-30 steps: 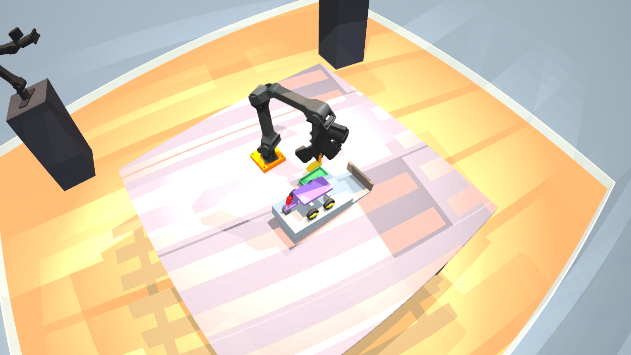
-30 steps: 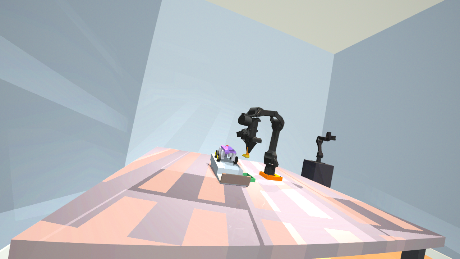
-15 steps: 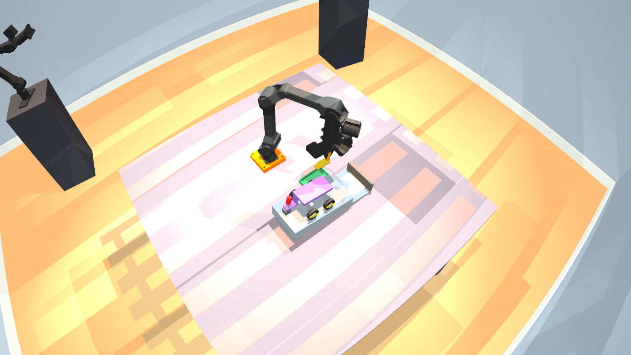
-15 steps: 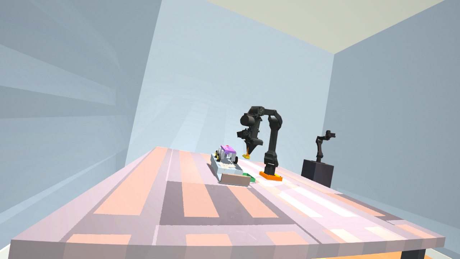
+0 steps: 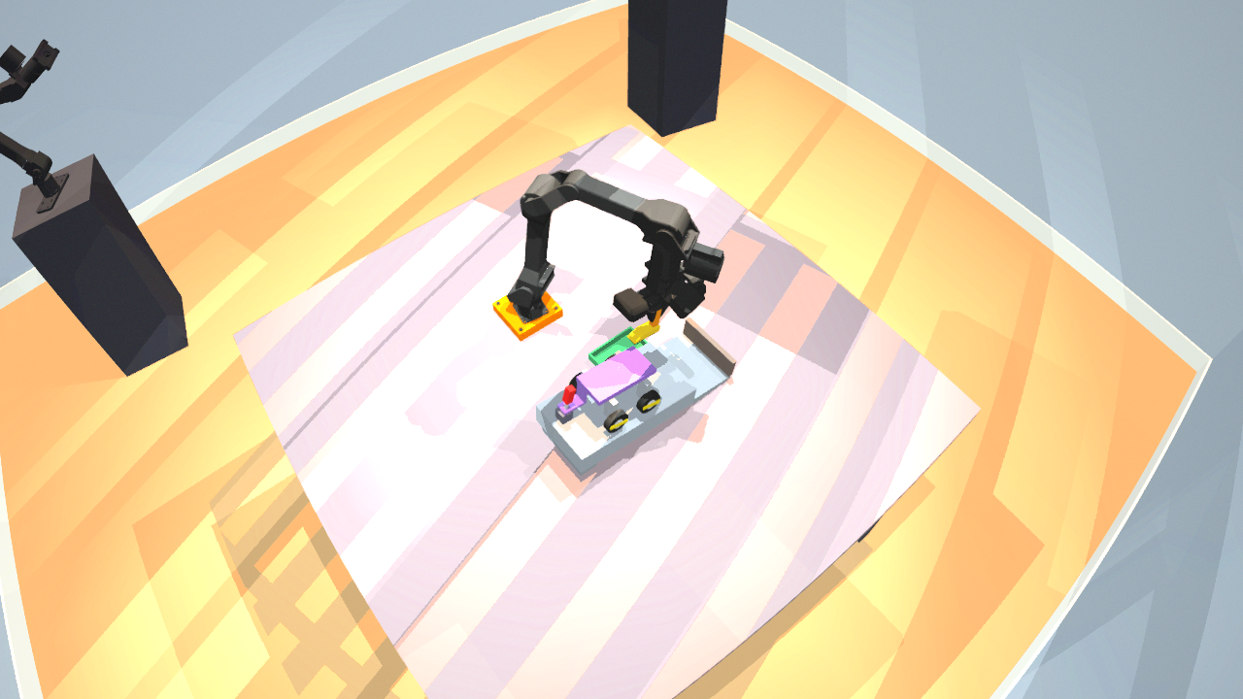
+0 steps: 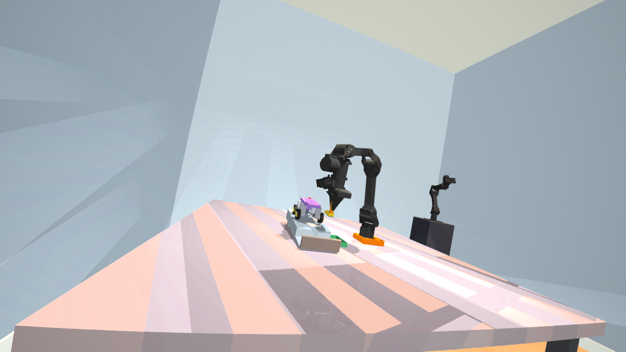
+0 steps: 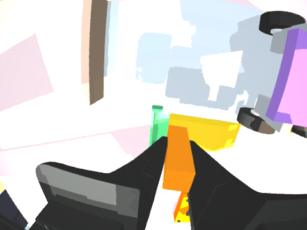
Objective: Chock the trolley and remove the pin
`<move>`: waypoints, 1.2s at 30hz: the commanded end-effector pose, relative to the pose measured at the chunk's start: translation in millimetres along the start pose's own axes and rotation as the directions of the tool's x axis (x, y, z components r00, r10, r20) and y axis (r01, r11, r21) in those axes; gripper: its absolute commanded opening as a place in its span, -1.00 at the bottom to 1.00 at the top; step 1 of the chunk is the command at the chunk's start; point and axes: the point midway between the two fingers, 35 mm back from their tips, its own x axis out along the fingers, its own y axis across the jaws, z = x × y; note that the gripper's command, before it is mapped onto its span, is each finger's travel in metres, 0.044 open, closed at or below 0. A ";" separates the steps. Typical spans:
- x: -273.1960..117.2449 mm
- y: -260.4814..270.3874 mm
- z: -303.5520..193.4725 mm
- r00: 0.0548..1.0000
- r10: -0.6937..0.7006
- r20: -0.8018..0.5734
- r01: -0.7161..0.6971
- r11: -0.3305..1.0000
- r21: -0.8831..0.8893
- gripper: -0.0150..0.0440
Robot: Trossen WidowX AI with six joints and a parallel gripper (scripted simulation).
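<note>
From the top view, a dark square pedestal carrying a black arm stands beyond the left corner of the pink-and-white surface. Nearer the upper-left edge sits the orange base plate of the working arm. Well in from the edges, the red-headed stop pin stands at the ramp's uphill end, beside the purple-topped, black-wheeled trolley on the pale grey ramp. The green rectangular tray lies behind the trolley, towards the top corner. Over its right end, the black jaws grip the orange handle of the yellow chock. Whether the chock touches a wheel cannot be told. Above, a tall dark pillar stands past the top corner. Farther right, an upright brown end board crosses the ramp's downhill end.
</note>
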 end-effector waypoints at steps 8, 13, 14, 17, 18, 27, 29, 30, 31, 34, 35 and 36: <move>16.7 1.2 4.1 1.000 0.000 0.009 0.000 1.000 -0.005 -0.49; 29.7 1.4 4.2 1.000 0.000 0.009 0.000 1.000 -0.005 -0.49; 32.2 1.4 4.2 1.000 0.000 0.009 0.000 1.000 -0.005 -0.49; 39.9 1.5 4.4 1.000 0.000 0.009 0.000 1.000 -0.005 -0.49; 42.3 1.4 4.5 1.000 0.000 0.009 0.000 1.000 -0.005 -0.49; 62.8 0.3 5.2 1.000 -0.001 0.009 0.001 1.000 -0.005 -0.49; 62.8 0.3 5.2 1.000 -0.001 0.009 0.001 1.000 -0.005 -0.49; 62.7 0.1 5.2 1.000 -0.001 0.009 0.001 1.000 -0.005 -0.49; 62.5 -0.4 5.1 1.000 -0.001 0.009 0.001 1.000 -0.005 -0.49; 62.1 -2.7 4.9 1.000 -0.001 0.009 0.001 1.000 -0.005 -0.49; 62.1 -3.8 4.8 1.000 -0.001 0.009 0.001 1.000 -0.005 -0.49; 62.1 -4.7 4.7 1.000 -0.001 0.009 0.001 1.000 -0.005 -0.49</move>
